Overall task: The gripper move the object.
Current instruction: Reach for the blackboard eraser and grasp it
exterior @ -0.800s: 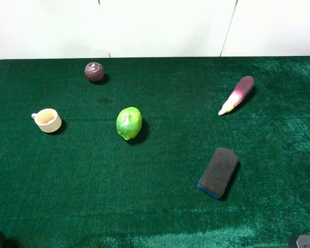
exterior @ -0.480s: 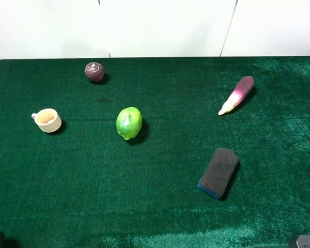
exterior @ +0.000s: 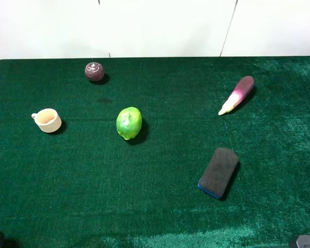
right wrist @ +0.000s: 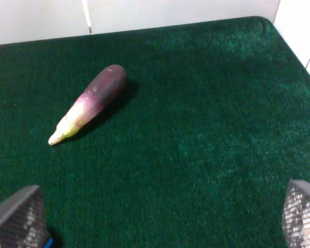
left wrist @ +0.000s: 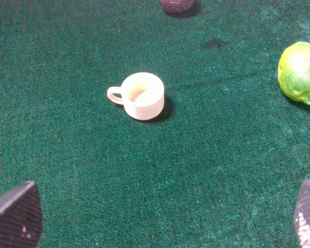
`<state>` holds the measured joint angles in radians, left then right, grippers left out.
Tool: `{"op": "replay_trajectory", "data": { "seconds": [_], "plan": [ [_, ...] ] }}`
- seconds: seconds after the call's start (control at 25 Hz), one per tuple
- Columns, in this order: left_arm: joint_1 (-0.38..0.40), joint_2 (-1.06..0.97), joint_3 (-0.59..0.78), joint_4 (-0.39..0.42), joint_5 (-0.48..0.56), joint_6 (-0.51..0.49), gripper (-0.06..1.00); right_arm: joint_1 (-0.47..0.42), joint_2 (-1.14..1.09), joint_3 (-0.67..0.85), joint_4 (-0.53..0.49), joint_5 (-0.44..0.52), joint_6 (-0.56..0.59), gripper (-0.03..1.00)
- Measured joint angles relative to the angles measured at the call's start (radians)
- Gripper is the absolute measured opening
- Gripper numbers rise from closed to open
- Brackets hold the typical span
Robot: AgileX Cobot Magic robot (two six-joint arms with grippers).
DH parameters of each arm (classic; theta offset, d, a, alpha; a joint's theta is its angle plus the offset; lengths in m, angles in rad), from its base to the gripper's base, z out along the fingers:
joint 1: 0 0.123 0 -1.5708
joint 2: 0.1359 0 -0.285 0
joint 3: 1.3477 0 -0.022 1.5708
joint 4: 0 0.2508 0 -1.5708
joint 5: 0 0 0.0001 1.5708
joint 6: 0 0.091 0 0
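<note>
The object, a dark grey felt eraser block with a thin blue base (exterior: 218, 172), lies flat on the green cloth at the front right, nothing touching it. My right gripper (right wrist: 160, 214) is open and empty, its two fingertips (right wrist: 18, 217) spread wide above the cloth. A sliver of blue shows beside one fingertip in the right wrist view (right wrist: 48, 243). My left gripper (left wrist: 163, 219) is open and empty over the left side, short of the cup. Only scraps of the arms show at the front corners of the exterior view (exterior: 305, 241).
A purple-white eggplant (exterior: 237, 94) lies at the back right, also in the right wrist view (right wrist: 89, 103). A green lime (exterior: 128, 123) sits mid-table. A cream cup (exterior: 47, 120) stands at the left. A dark ball (exterior: 94, 72) sits at the back left. The table's right edge (right wrist: 294, 46) is near.
</note>
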<state>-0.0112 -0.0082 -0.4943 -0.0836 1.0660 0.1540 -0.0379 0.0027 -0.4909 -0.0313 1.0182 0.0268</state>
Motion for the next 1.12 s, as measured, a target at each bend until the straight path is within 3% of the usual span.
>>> {"op": "replay_trajectory", "data": {
  "seconds": [0.28, 0.52, 0.84, 1.12],
  "plan": [
    [0.0, 0.0, 0.0, 0.0, 0.0, 0.0, 0.99, 0.0, 0.23, -0.082, 0.01, 0.001, -0.003, 0.69],
    [0.0, 0.0, 0.0, 0.0, 0.0, 0.0, 0.99, 0.0, 0.486, -0.206, 0.084, 0.004, -0.004, 0.69],
    [0.0, 0.0, 0.0, 0.0, 0.0, 0.0, 0.99, 0.0, 0.779, -0.379, 0.17, 0.123, 0.022, 0.69],
    [0.0, 0.0, 0.0, 0.0, 0.0, 0.0, 0.99, 0.0, 0.923, -0.416, 0.229, 0.17, 0.083, 0.69]
  ]
}}
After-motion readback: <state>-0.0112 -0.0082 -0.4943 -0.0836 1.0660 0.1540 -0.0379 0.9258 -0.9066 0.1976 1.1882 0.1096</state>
